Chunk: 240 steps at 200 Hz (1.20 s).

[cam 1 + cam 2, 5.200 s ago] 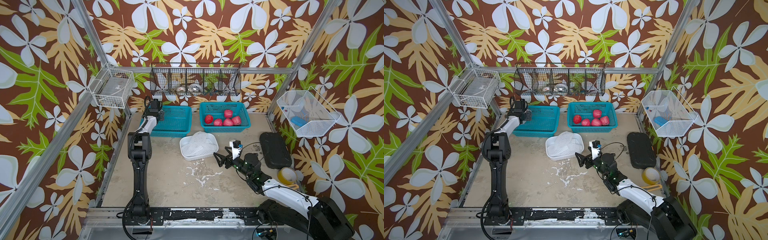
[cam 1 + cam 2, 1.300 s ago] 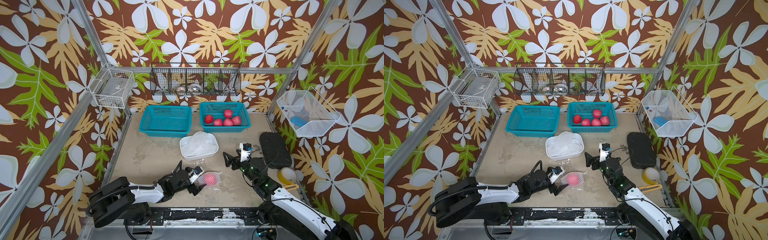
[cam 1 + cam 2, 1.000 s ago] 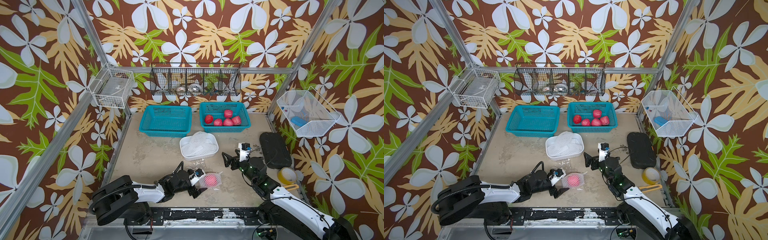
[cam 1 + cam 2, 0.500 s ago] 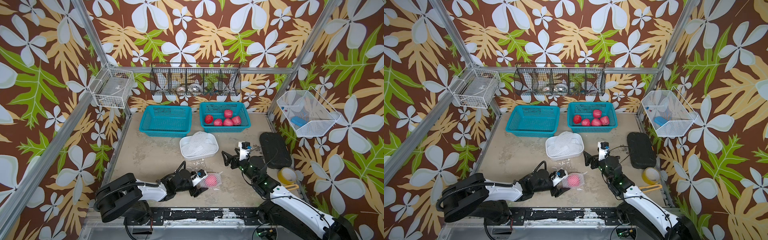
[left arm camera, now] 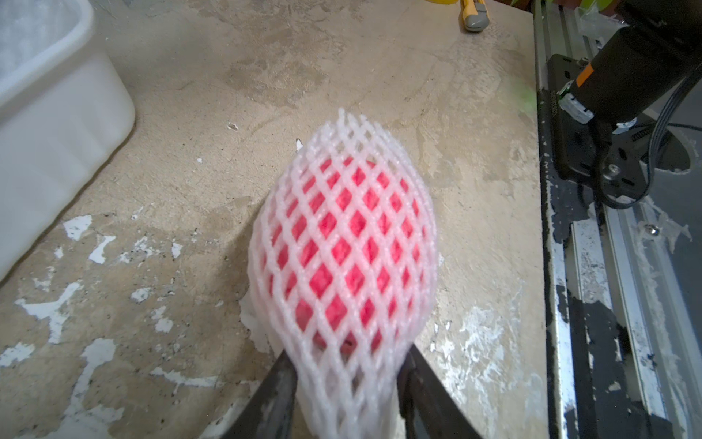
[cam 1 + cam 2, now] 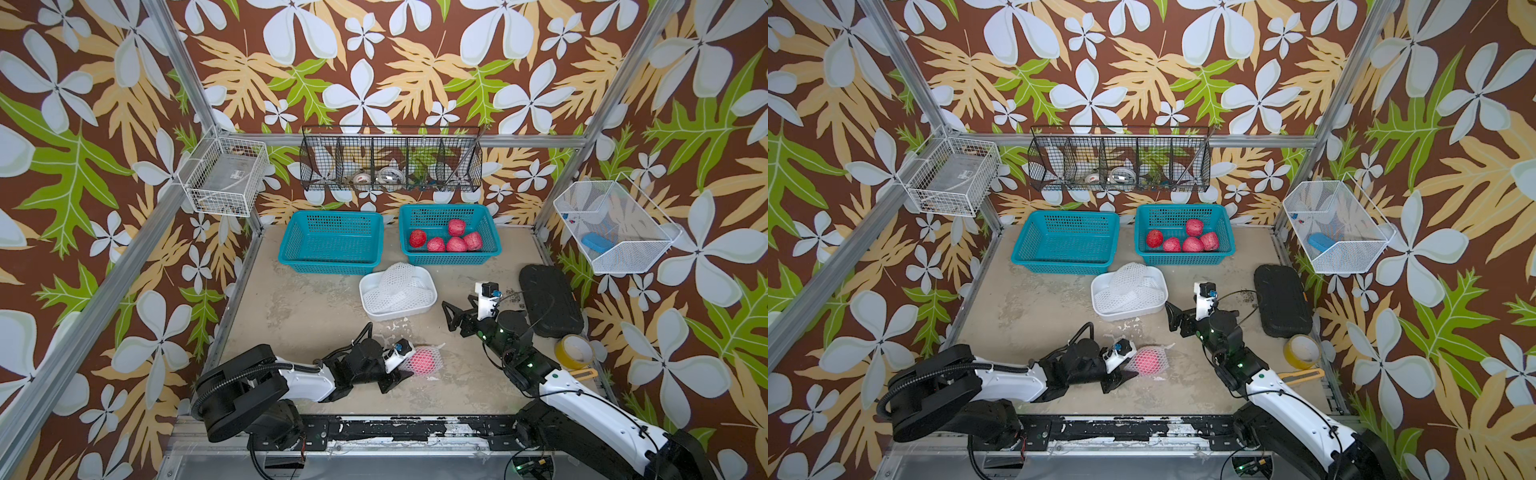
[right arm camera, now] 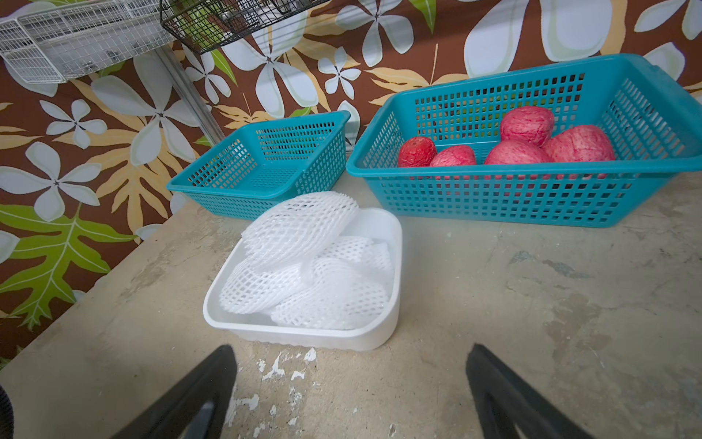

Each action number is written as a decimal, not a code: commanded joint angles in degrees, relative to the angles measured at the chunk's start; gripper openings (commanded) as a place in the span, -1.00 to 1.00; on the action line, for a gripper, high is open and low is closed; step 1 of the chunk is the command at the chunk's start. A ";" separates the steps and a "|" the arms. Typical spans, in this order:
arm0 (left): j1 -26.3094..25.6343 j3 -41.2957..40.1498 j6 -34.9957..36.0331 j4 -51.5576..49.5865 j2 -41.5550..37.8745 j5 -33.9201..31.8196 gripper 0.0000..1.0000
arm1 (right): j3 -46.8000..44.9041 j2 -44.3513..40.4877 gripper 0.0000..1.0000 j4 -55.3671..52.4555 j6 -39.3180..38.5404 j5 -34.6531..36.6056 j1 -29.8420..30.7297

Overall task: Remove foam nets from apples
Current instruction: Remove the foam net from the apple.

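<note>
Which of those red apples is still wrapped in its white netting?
The apple on the table, near the front, between the left arm's fingers: a white foam net covers it. The five apples in the teal basket are bare.

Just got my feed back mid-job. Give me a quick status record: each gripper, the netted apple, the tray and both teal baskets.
left gripper: fingers on both sides of the foam net's near end, closing on it
foam net: on the apple, which lies on the table
right gripper: open, holding nothing, near the white tray
white tray: pile of loose nets
right teal basket: five bare apples
left teal basket: no apples
nets left to remove: one in view
</note>
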 commanded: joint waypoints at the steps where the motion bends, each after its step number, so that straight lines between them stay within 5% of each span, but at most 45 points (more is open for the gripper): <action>1: 0.12 0.10 -0.69 -0.41 -0.14 -0.48 -0.17 | 0.57 0.04 0.94 1.53 -0.42 -0.02 0.05; 80: 0.13 2.03 -1.67 -5.23 -7.18 -3.73 -0.54 | 1.27 -0.21 0.93 1.33 -0.51 0.41 0.06; 141: 0.13 14.81 -1.36 -27.83 -10.17 -8.34 -0.58 | 1.27 -0.42 0.93 1.33 -0.60 1.07 0.08; 173: 0.13 26.11 -0.40 -42.92 -4.90 -8.54 -0.57 | 1.33 -0.58 0.94 1.44 -0.56 1.31 0.04; 198: 0.09 28.41 0.49 -44.92 -0.90 -9.70 -0.58 | 0.74 -0.82 0.94 2.16 -0.24 1.51 0.04; 220: 0.12 28.27 -0.30 -43.73 -1.33 -10.85 -0.18 | 0.64 -1.23 0.94 1.63 -0.51 1.87 0.04; 240: 0.13 28.47 -0.19 -42.69 -3.59 -13.20 0.00 | 0.41 -1.72 0.94 1.49 -0.54 2.47 0.04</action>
